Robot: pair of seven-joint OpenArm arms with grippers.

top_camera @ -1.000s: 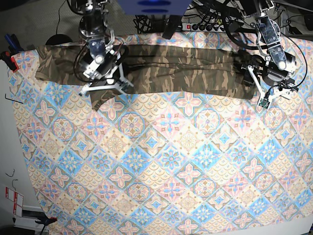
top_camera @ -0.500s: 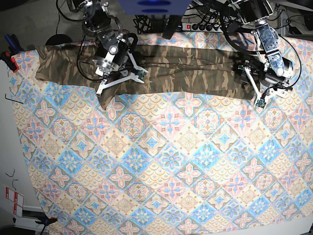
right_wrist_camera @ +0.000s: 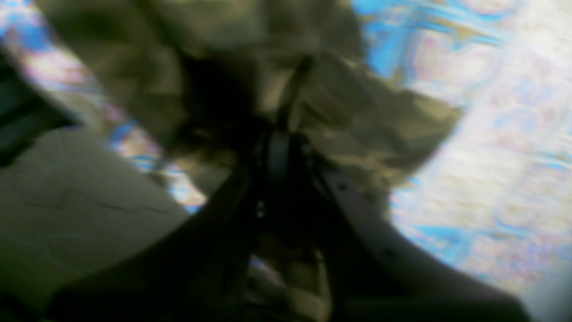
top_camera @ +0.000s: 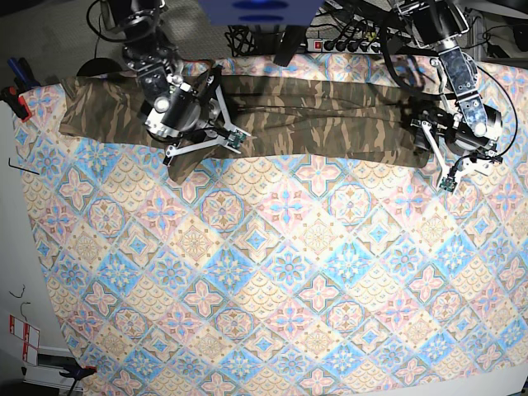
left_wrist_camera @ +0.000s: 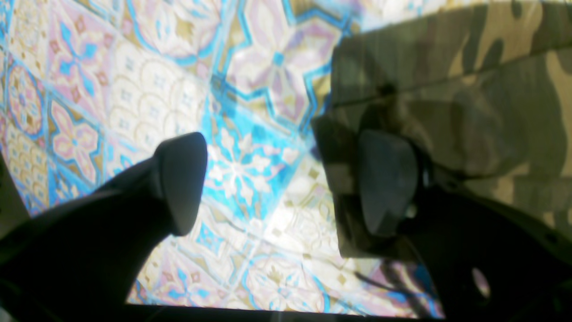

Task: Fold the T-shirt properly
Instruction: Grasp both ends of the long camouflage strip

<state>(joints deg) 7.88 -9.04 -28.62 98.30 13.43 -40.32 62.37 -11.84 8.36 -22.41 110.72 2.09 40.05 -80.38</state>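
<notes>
The camouflage T-shirt lies stretched in a long band along the far edge of the patterned tablecloth. In the left wrist view my left gripper is open at the shirt's end. One finger is over bare tablecloth. The other finger is over the edge of the T-shirt. The right wrist view is blurred: my right gripper has its jaws together on a bunched fold of the T-shirt. That arm stands over the shirt's left part, where a flap hangs toward me.
A power strip and cables lie behind the table's far edge. A red clamp grips the cloth at the left corner. The left-wrist arm stands at the shirt's right end. The table's left edge borders white floor.
The arm on the base view's left swung right, then back left, turning over the shirt with fabric pinched. The arm on the right drifted slightly right, its jaws staying wide.
</notes>
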